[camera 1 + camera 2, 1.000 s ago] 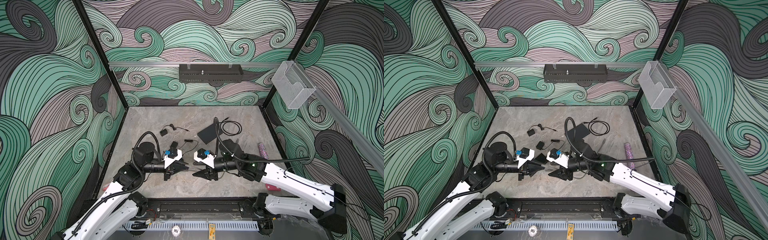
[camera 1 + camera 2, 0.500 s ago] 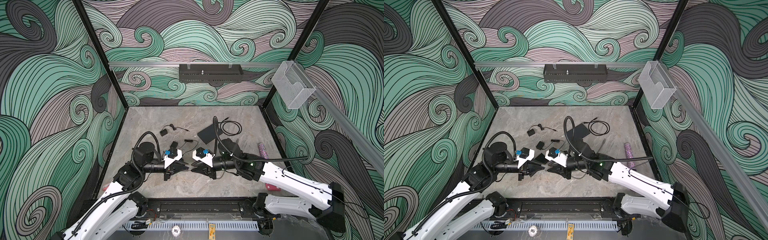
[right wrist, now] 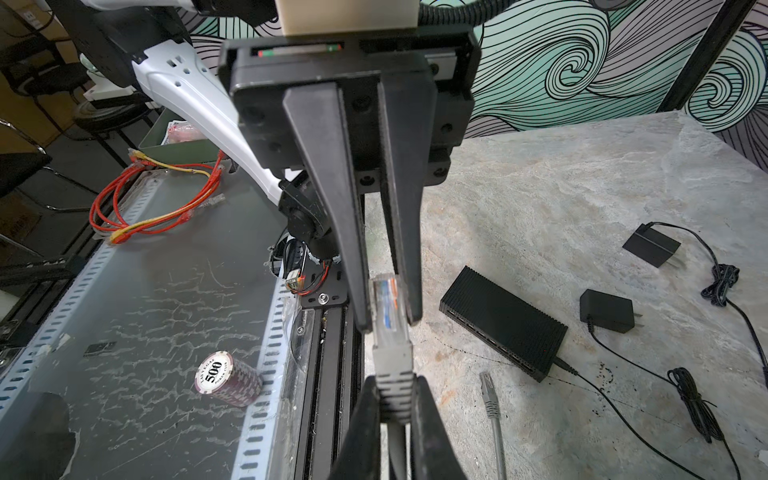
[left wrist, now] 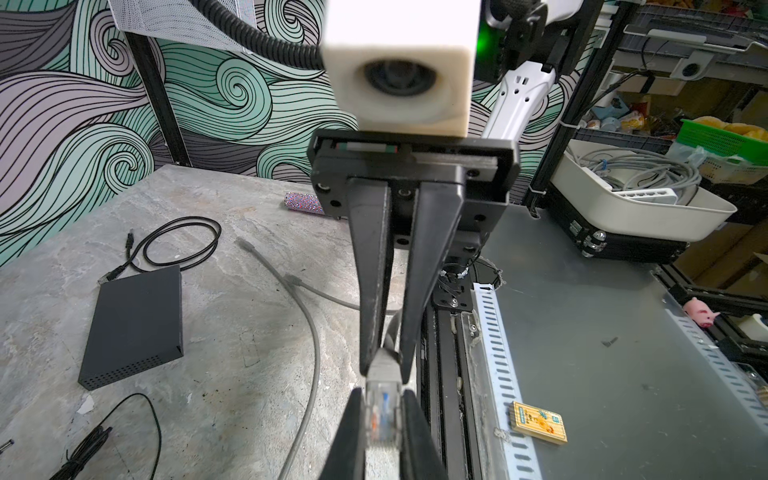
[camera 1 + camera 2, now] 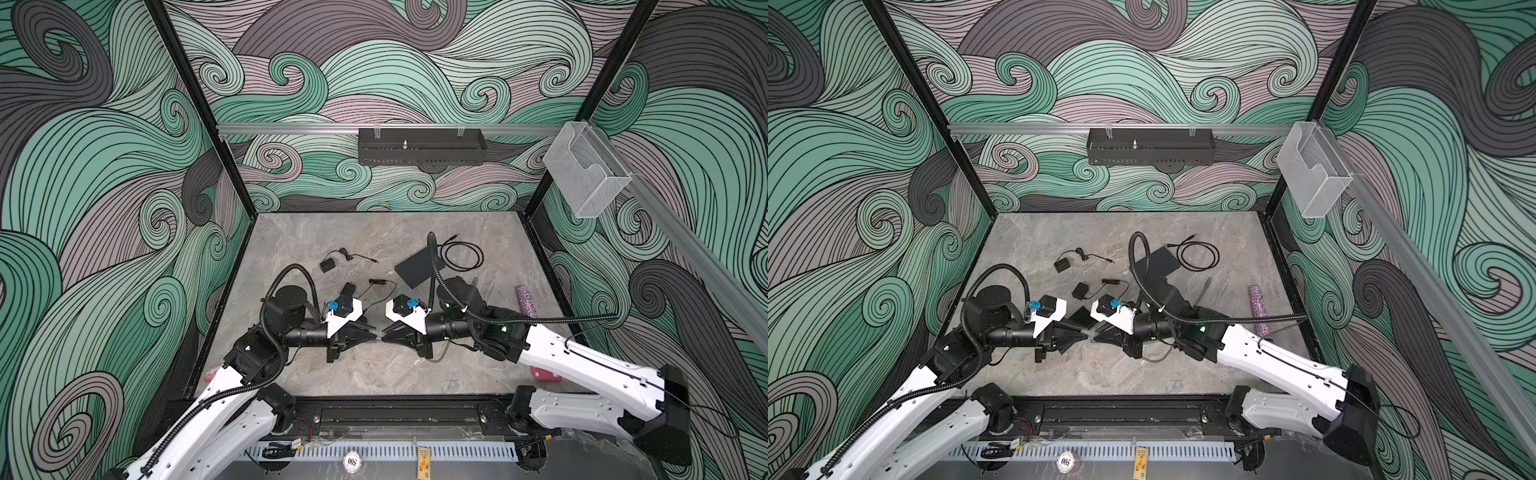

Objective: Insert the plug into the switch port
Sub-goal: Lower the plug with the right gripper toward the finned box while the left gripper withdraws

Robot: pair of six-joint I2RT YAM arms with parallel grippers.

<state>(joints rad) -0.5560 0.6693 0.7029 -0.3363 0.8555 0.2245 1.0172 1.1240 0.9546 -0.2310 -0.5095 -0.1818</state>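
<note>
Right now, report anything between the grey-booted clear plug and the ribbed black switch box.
The left end effector clamps the grey-booted clear plug at its tip and must release first. Only bare tabletop shows toward the ribbed black switch box; a loose grey cable end lies near its ports.

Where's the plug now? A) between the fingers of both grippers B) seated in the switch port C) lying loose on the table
A: the plug has its clear end between the fingers of the left gripper and its grey boot in the right gripper, away from the switch.
</note>
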